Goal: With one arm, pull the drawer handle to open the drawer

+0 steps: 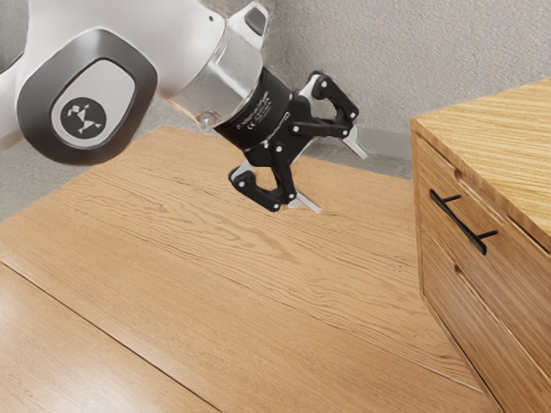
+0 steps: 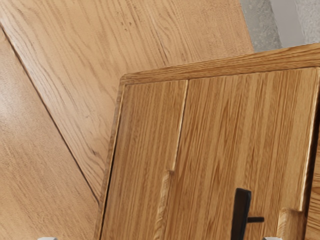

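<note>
Black and spread wide, the gripper (image 1: 334,177) holds nothing: its two fingers stand well apart, silver tips pointing toward the exterior view's right and slightly downward. It hangs in the air above the table (image 1: 215,275), touching neither the wood below nor anything ahead. Behind it the arm (image 1: 95,95) comes in from the exterior view's upper left, a white and grey link ending in a metal wrist ring just before the hand.

Ahead of the open fingers, well apart from them, stands a wooden cabinet (image 1: 508,138) at the exterior view's right edge, resting on the table. The upper drawer (image 1: 516,267) carries a slim black handle (image 1: 463,222), a straight bar on two short posts that lies along the drawer front. The drawer front sits flush with the panel below it, so the drawer is shut. The gripper is at about the handle's height but not near it.

From the wrist view the cabinet (image 2: 145,150) faces the hand, with a seam between two front panels. The drawer (image 2: 225,140) is the panel bearing the handle (image 2: 241,212). Oak-grained table (image 2: 75,75) spreads beyond the cabinet, and a grey wall (image 2: 260,20) lies past that, as it does behind the arm in the exterior view (image 1: 413,52).
</note>
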Controlling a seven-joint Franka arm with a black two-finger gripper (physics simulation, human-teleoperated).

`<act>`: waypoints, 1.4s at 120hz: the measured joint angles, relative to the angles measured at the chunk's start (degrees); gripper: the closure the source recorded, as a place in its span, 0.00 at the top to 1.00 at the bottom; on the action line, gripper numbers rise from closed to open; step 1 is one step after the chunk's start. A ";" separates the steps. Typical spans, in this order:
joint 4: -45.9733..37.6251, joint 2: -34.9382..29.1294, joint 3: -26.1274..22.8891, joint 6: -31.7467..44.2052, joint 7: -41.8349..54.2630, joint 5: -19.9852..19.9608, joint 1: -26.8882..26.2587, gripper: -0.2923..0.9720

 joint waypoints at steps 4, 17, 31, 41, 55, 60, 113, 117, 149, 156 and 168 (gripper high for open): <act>-1.67 -0.62 -2.83 -0.10 -0.34 0.63 4.22 0.64; -8.37 -2.39 -6.88 2.24 -0.80 1.31 11.27 0.63; -10.78 -3.90 -7.37 5.82 -0.69 1.13 12.17 0.62; -8.76 -2.80 -5.51 7.37 -0.54 1.28 8.85 0.61; -7.97 -2.48 2.49 8.75 -0.18 1.34 -0.62 0.59; -7.11 -2.43 5.19 9.08 -0.06 1.46 -4.17 0.59; -4.56 -2.39 21.78 13.32 0.55 1.21 -24.87 0.53; -4.47 -2.40 22.21 13.55 0.56 1.16 -25.34 0.53; -3.98 -2.71 28.61 14.53 0.65 0.97 -33.09 0.51; -3.70 -2.77 29.86 14.63 0.68 0.95 -34.58 0.50; -3.58 -2.82 30.46 14.73 0.73 0.93 -35.39 0.49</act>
